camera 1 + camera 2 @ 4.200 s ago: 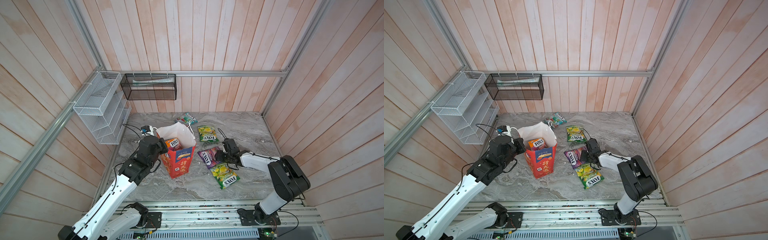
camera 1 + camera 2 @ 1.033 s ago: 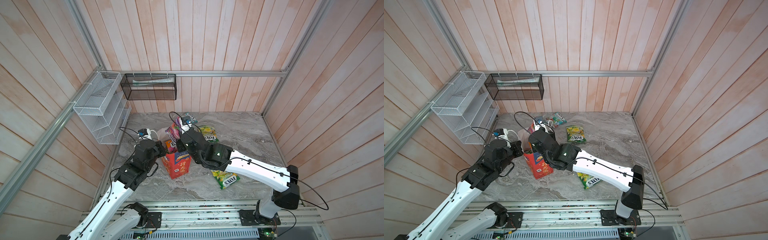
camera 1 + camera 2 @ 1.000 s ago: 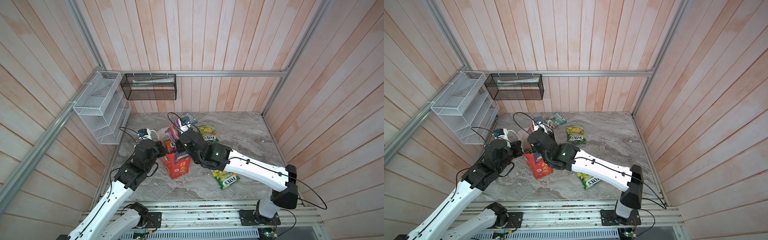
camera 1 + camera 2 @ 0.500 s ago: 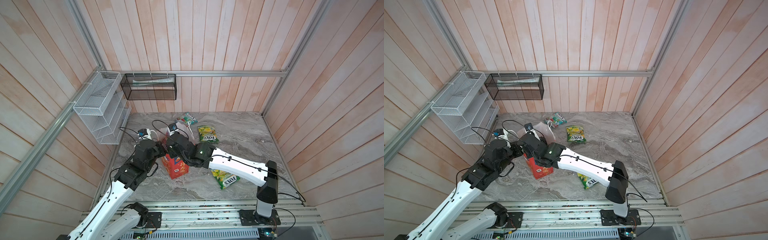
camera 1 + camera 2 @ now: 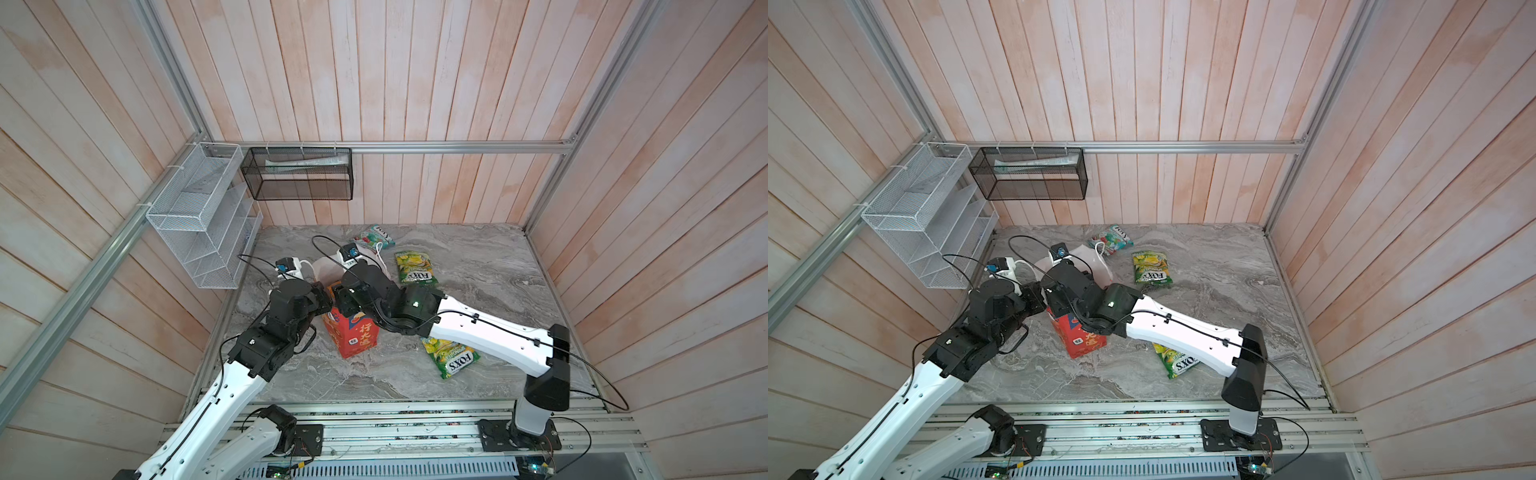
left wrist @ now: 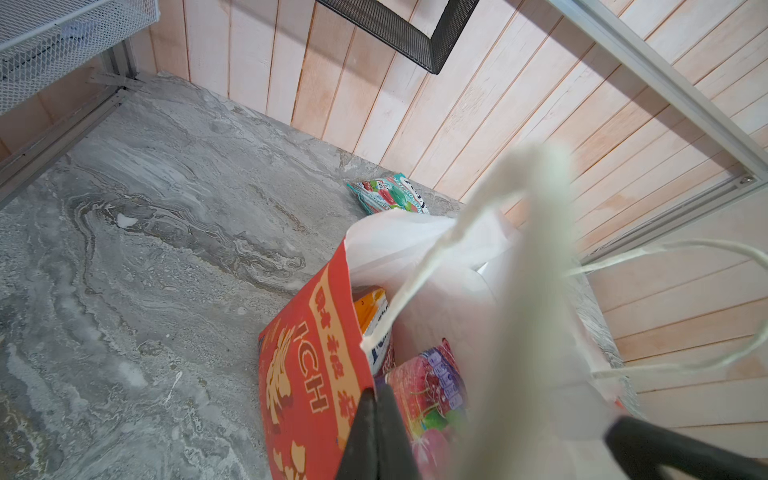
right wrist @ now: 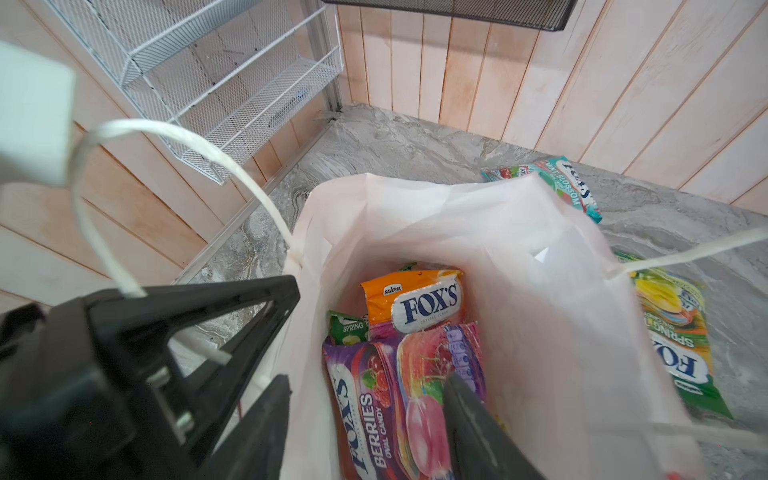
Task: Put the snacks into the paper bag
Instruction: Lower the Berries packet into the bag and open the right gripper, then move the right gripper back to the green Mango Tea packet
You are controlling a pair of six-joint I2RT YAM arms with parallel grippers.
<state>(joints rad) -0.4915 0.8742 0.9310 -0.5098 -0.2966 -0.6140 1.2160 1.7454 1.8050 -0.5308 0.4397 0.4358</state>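
Observation:
The red paper bag point(image 5: 357, 336) point(image 5: 1081, 340) stands upright on the marble table, left of centre. My left gripper point(image 5: 328, 295) point(image 6: 376, 428) is shut on its red rim point(image 6: 332, 332). Over the bag's mouth my right gripper point(image 5: 347, 301) point(image 7: 365, 378) stands open, with one finger point(image 7: 469, 415) inside the white interior point(image 7: 540, 311). A purple snack pouch point(image 7: 374, 407) lies loose between the fingers, on top of an orange pouch point(image 7: 415, 303) and a green one point(image 7: 347, 330). On the table lie a teal pouch point(image 5: 374, 237) point(image 5: 1112, 239) and two yellow-green pouches point(image 5: 415, 268) point(image 5: 451, 355).
A white wire rack point(image 5: 199, 224) hangs on the left wall and a black mesh basket point(image 5: 299, 178) on the back wall. The bag's white cord handles point(image 7: 124, 166) loop up around my grippers. My right arm passes above the near yellow-green pouch.
My right gripper has come down lower over the bag's mouth and opened, letting the purple pouch drop inside. The left gripper keeps its hold on the rim.

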